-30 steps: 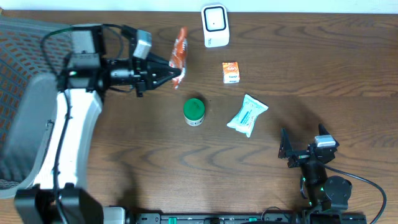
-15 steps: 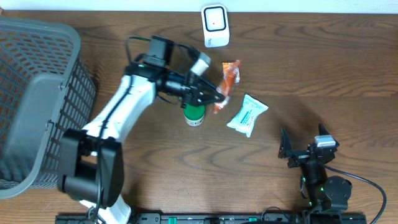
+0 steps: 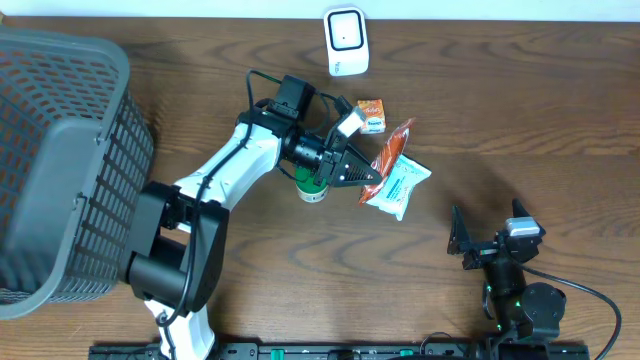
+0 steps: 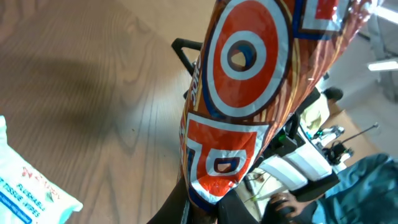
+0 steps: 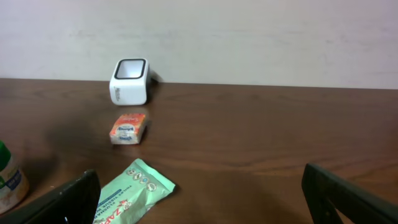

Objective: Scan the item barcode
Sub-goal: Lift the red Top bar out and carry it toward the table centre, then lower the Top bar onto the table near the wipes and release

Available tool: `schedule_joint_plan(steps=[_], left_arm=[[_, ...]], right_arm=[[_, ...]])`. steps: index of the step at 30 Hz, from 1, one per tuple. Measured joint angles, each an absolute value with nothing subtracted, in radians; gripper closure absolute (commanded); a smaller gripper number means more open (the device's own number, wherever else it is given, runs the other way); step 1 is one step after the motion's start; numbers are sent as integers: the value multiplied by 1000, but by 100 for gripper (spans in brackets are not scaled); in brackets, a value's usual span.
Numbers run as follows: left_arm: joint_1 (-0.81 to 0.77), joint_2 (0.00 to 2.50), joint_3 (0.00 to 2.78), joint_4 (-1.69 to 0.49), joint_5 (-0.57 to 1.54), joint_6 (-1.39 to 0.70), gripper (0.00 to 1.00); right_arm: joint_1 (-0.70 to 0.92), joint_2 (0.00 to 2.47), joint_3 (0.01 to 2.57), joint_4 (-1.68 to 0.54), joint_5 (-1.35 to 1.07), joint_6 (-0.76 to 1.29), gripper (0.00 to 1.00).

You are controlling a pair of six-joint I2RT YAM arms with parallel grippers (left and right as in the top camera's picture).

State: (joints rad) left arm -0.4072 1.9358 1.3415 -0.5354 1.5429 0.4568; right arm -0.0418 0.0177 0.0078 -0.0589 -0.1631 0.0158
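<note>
Overhead, you have a dark wood-grain table [image 3: 560, 110] with a grey mesh basket [image 3: 60, 150] at its left end and a white box-shaped barcode scanner [image 3: 346, 40] at the far edge. The left gripper [image 3: 368, 176] is clamped on one end of the orange-and-red foil snack packet [image 3: 395, 148]. The packet sits in the air over the edge of the white-and-green wipes packet [image 3: 402, 188], just beside the small orange carton [image 3: 372, 115]; gripping it by one end probably keeps its printed faces free for the scanner. The green-lidded jar [image 3: 312, 182] sits partly under that arm. The right gripper [image 3: 468, 243] rests near your edge with its jaws spread wide and nothing between them, likely parked out of the way.

A second ago the snack packet was somewhat to the left, beyond the jar; half a second ago it was over the jar. It has since swung right, while the right arm has not stirred.

From the left wrist, the snack packet [image 4: 249, 93] fills the frame, pinched at its lower end; no barcode shows on this face. The wipes packet [image 4: 25, 186] lies below on the table [image 4: 93, 93].

From the right wrist, the right gripper [image 5: 199, 202] is agape. Ahead you see the scanner [image 5: 129, 81] against the pale wall, the carton [image 5: 128, 127], the wipes packet [image 5: 134, 190] and the jar [image 5: 9, 180] at the left edge; the snack packet is out of this view.
</note>
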Motion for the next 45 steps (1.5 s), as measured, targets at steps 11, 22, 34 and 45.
schedule_joint_plan(steps=[11,22,34,45], left_arm=[[-402,1937,1341,-537,1543,335,93],[-331,1937,1341,-523,1543,286,93],[-331,1937,1341,-523,1543,241,93],[-336,1937,1341,-522,1374,178,93]], right_arm=[[-42,18,8,-59,-163,15,1],[-42,18,8,-59,-163,15,1],[-42,18,7,-52,-163,16,1],[-42,19,7,-59,-163,15,1]])
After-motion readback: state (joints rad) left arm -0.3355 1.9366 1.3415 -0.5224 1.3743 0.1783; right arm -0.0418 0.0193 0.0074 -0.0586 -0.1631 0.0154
